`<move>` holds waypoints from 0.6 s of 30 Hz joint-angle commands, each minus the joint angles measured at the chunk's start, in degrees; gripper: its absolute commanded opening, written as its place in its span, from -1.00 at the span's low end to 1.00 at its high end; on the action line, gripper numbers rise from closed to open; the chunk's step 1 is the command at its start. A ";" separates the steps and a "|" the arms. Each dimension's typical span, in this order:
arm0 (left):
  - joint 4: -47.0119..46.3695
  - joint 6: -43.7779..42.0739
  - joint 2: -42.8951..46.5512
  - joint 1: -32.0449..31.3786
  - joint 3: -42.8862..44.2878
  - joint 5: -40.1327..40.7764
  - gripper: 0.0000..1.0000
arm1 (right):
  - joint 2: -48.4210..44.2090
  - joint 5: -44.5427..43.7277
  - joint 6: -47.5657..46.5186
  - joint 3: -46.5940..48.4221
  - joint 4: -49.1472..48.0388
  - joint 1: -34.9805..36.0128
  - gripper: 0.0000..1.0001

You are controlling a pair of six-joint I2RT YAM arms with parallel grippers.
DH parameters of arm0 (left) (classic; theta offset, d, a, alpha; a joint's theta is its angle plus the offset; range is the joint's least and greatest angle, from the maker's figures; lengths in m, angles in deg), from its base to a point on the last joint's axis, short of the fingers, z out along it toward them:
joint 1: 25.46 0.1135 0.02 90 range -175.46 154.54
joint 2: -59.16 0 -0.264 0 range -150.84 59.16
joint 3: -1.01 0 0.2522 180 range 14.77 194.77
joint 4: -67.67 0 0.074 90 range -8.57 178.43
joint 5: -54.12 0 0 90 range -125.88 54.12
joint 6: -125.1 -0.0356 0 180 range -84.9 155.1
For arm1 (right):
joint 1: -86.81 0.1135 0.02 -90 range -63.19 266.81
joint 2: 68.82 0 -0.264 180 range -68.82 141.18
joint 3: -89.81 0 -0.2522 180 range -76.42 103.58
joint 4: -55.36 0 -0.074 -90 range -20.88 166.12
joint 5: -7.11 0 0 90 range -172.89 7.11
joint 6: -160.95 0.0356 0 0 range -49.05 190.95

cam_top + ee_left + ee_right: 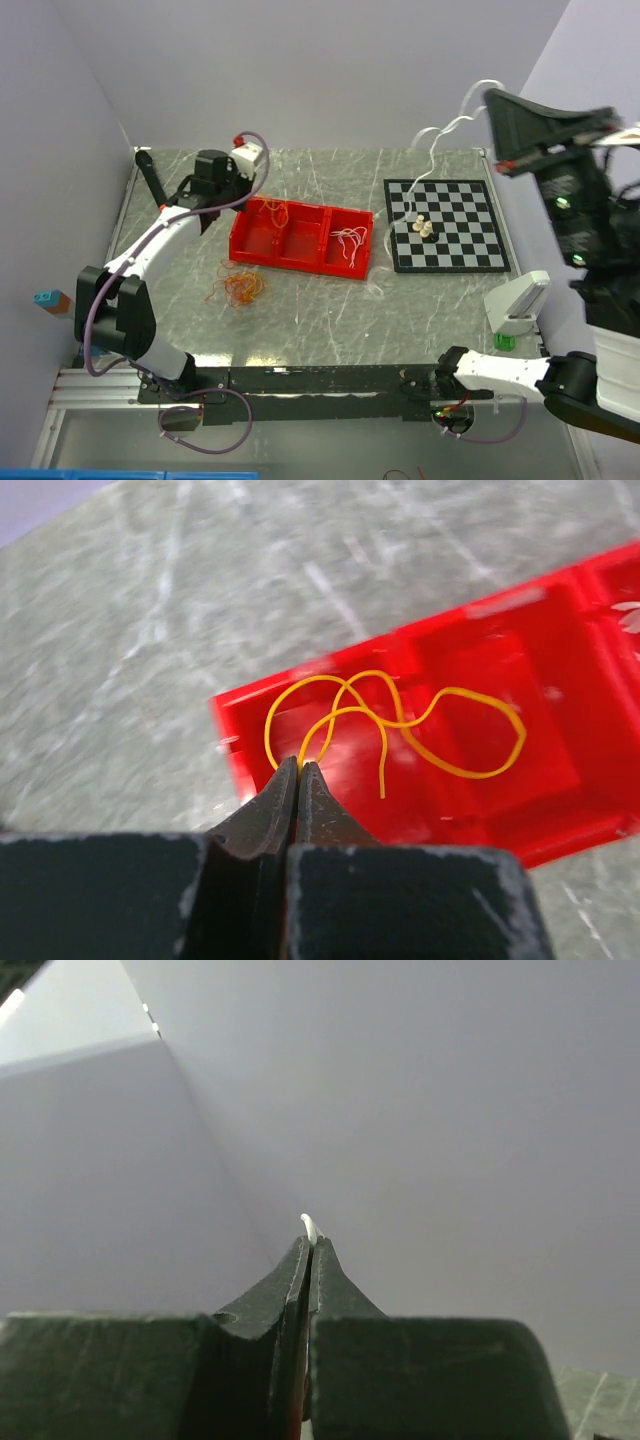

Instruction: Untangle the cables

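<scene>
My left gripper (299,765) is shut on a thin orange-yellow cable (450,695) that loops over the left compartment of the red tray (520,810). In the top view this gripper (245,203) is at the tray's (300,262) left end. A loose tangle of orange cables (238,285) lies on the table in front of the tray. White cables (348,240) lie in the tray's right compartment. My right gripper (310,1242) is shut on a white cable's end (308,1225) and is raised high (490,96). That white cable (437,135) hangs down to the chessboard.
A chessboard (460,250) lies at the right with a few pale chess pieces (424,228) on it. A white object (518,300) and a green block (505,342) sit near the right front edge. A blue and orange block (48,298) is off the table's left side.
</scene>
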State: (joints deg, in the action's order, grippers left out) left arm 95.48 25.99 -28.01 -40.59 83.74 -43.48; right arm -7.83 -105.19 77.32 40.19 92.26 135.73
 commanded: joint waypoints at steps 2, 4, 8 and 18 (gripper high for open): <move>-4.02 0.49 -0.88 -4.55 -1.73 2.40 -0.99 | 3.87 1.04 0.83 -1.57 -3.27 -0.06 -1.00; -4.20 0.84 -2.73 -4.82 -2.08 4.07 -0.99 | 4.92 0.69 0.75 -1.57 -3.71 -0.06 -1.00; -5.25 1.37 -5.46 -4.82 -3.22 9.77 -0.99 | 7.38 0.16 -0.04 -0.08 -3.89 -0.15 -1.00; -8.77 4.35 -0.10 -2.01 -4.46 9.97 -0.99 | 10.20 -2.74 -2.50 0.81 -5.55 -0.15 -1.00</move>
State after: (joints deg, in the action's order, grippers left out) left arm 91.24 27.41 -32.95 -44.44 76.86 -34.32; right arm 3.06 -105.96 76.36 39.17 90.91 135.71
